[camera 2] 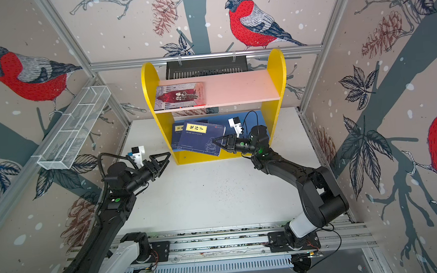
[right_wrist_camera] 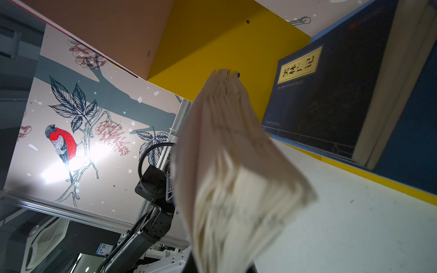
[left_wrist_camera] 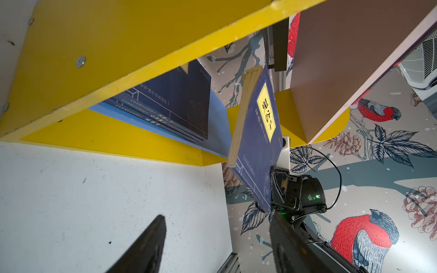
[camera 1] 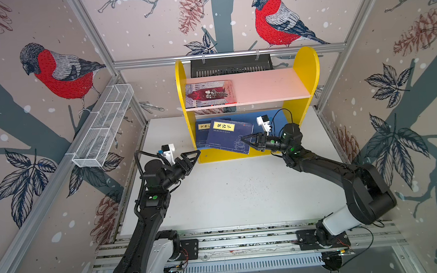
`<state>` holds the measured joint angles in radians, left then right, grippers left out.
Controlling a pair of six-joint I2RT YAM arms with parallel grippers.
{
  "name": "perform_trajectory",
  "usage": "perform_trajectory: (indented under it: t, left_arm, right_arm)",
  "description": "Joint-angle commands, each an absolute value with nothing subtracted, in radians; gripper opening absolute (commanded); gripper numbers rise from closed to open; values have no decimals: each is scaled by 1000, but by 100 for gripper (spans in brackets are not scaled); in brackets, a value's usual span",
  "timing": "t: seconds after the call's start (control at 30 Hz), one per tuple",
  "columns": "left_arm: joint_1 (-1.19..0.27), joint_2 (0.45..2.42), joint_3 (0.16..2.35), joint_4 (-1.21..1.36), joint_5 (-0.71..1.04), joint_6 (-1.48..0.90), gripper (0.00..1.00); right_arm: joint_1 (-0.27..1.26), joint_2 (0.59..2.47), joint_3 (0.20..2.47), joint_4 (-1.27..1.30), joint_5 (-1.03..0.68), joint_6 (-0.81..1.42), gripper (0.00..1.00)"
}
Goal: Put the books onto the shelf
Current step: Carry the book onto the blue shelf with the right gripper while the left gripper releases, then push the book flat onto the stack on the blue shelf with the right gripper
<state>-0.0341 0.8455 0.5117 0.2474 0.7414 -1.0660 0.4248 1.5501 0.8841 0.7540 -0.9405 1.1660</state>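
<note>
Both top views: right pincer (camera 1: 245, 140) clamps navy book (camera 1: 225, 139); left pincer (camera 1: 195, 158) spread.

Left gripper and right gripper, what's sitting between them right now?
In both top views, the shelf's yellow front corner, then the navy book that the right gripper holds by its edge. The left gripper is open and empty.

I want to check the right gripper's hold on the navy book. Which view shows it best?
The left wrist view: side-on, the right gripper clamps the navy book near its corner. Both top views show its tilted cover; the right wrist view, only blurred page edges.
</note>
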Motion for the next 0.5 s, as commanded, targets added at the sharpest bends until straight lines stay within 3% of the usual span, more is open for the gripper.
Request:
perform_trajectory:
  t: [0.0,0.47]
  left_arm:
    - [-31,848,525,263,768,-1049,70]
    - [-31,850,516,288,781,-1058,70]
  right_arm:
    - [404,1577,904,765,-1001,1136,2]
    - [358,1782,1020,928,-1081,1253,2]
